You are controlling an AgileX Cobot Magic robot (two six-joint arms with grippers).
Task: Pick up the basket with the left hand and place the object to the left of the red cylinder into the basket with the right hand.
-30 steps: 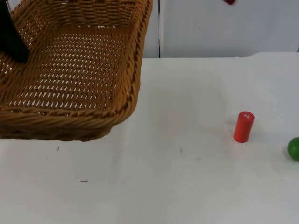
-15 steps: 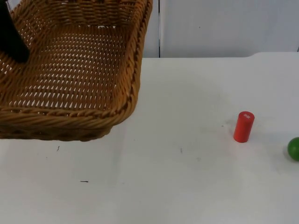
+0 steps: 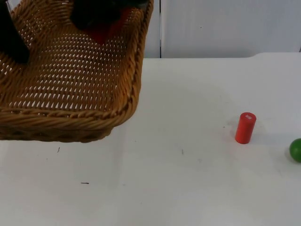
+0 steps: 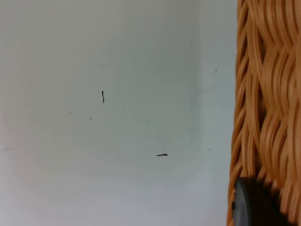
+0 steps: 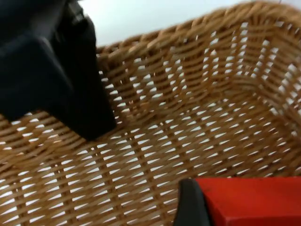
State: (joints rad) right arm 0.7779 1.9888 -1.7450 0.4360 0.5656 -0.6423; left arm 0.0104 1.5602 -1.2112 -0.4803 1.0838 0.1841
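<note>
Right gripper (image 3: 101, 19) hangs over the far part of the basket (image 3: 70, 117), closed on a red block (image 3: 101, 30) that it holds above the woven floor. In the right wrist view the red block (image 5: 254, 200) shows a flat top face and a straight edge running across the gripper's line of sight, so its long axis seems to lie level and crosswise between the fingers; which way its ends point on the table I cannot tell. A black fingertip (image 5: 188, 205) presses against the block's side.

Beneath the block lies the basket's open weave (image 5: 155, 141), with the far wall rising behind it. The left gripper (image 3: 11, 40) grips the basket's left rim and holds the basket steady, its near wall standing on the white table (image 3: 178, 188). In the left wrist view the outer wall of the basket (image 4: 268, 94) runs upright beside a fingertip (image 4: 254, 205) that lies against the wicker, with the table top beyond it carrying a few small dark specks.

Well apart to the right, the red cylinder (image 3: 245, 127) stands upright on the table. A green ball (image 3: 296, 149) rests near it, further right and a little nearer, at the table's right edge. The grey wall (image 3: 225, 26) closes the far side.
</note>
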